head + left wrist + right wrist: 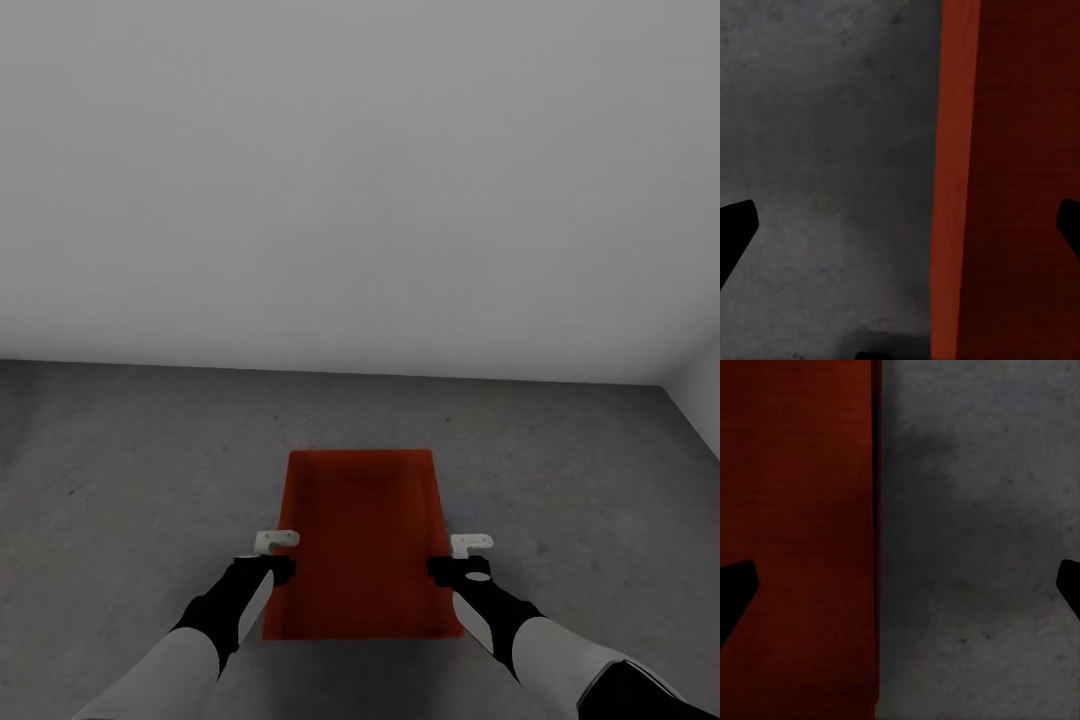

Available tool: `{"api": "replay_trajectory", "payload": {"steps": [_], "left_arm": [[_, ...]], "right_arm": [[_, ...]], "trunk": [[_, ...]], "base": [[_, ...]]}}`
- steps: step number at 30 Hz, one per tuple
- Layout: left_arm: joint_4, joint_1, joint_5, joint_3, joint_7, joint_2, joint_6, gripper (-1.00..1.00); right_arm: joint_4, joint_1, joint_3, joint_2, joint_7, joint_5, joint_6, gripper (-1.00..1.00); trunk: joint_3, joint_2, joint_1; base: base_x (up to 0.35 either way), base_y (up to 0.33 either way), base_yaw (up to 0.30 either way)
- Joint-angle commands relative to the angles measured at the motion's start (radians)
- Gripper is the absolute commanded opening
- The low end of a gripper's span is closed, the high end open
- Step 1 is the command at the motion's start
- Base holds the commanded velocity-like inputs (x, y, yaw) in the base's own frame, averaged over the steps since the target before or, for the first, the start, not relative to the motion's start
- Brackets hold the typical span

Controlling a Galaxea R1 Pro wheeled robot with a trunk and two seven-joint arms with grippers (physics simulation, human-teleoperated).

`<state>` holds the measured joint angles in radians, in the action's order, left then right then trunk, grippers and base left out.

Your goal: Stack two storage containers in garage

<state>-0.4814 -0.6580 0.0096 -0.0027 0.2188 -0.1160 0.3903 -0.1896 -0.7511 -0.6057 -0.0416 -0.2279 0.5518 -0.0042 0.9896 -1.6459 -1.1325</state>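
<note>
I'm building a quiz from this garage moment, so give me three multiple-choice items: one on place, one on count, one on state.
1. Where is the storage container?
A. Between both grippers, above the floor
B. On a shelf
C. Beside a sofa

2. How many containers show in the head view?
A. Three
B. Two
C. One

3. How do the left gripper and right gripper stand?
A. Both shut
B. Both open, astride the side walls
C. One open

Answers: 1 A, the arms flank it over grey concrete; 2 C, a single orange-red box; 3 B, fingertips sit wide apart in each wrist view.
</note>
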Motion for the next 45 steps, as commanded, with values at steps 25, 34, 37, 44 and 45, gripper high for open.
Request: {"api": "replay_trajectory", "payload": {"steps": [25,34,37,44,45], "left_arm": [[0.001,0.0,0.006,0.006,0.002,-0.001,0.009,1.0],[0.001,0.0,0.006,0.006,0.002,-0.001,0.009,1.0],[0.001,0.0,0.007,0.006,0.002,-0.001,0.009,1.0],[0.001,0.0,0.007,0.006,0.002,-0.001,0.009,1.0],[0.001,0.0,0.007,0.006,0.002,-0.001,0.009,1.0]], "right_arm": [[-0.001,-0.001,-0.008,0.0,-0.005,0.009,0.0,1.0],[-0.001,-0.001,-0.009,0.0,-0.006,0.008,-0.001,1.0],[-0.001,-0.001,-0.009,0.0,-0.006,0.008,-0.003,1.0],[-0.001,0.0,-0.009,0.0,-0.006,0.008,-0.011,1.0],[-0.001,0.0,-0.009,0.0,-0.005,0.008,-0.011,1.0]], "trunk": [[-0.04,0.091,0.05],[-0.068,0.154,0.084],[-0.078,0.175,0.096],[-0.1,0.224,0.123],[-0.103,0.231,0.127]], "base": [[0.0,0.0,0.0],[0.0,0.0,0.0],[0.0,0.0,0.0],[0.0,0.0,0.0],[0.0,0.0,0.0]]}}
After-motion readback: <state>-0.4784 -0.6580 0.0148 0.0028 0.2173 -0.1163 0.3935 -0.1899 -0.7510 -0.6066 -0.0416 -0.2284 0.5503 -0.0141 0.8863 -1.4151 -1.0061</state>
